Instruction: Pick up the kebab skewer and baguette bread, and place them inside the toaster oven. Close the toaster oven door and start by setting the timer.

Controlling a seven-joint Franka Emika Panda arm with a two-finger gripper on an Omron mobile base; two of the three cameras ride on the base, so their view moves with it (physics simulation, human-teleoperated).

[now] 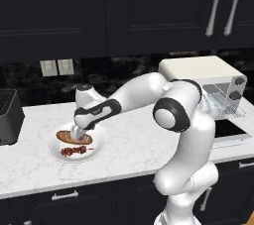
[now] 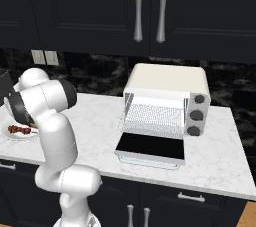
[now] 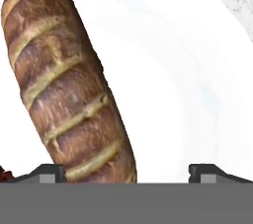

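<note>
Gripper (image 3: 126, 171), jaws spread wide and holding nothing, hangs low over the plate (image 1: 99, 142). Baguette (image 3: 64, 85) lies at its 10 o'clock; skewer (image 1: 73, 150) beside it. Oven (image 2: 167, 101) door (image 2: 151, 147) is down.

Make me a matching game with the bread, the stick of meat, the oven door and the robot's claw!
Things:
1. baguette bread
2. kebab skewer
3. toaster oven door
4. gripper

Clues:
A. folded down flat, open
B. golden-brown, on the white plate
C. dark red chunks, at the plate's front
D. open, low over the bread

Pairs: 1-B, 2-C, 3-A, 4-D
</note>
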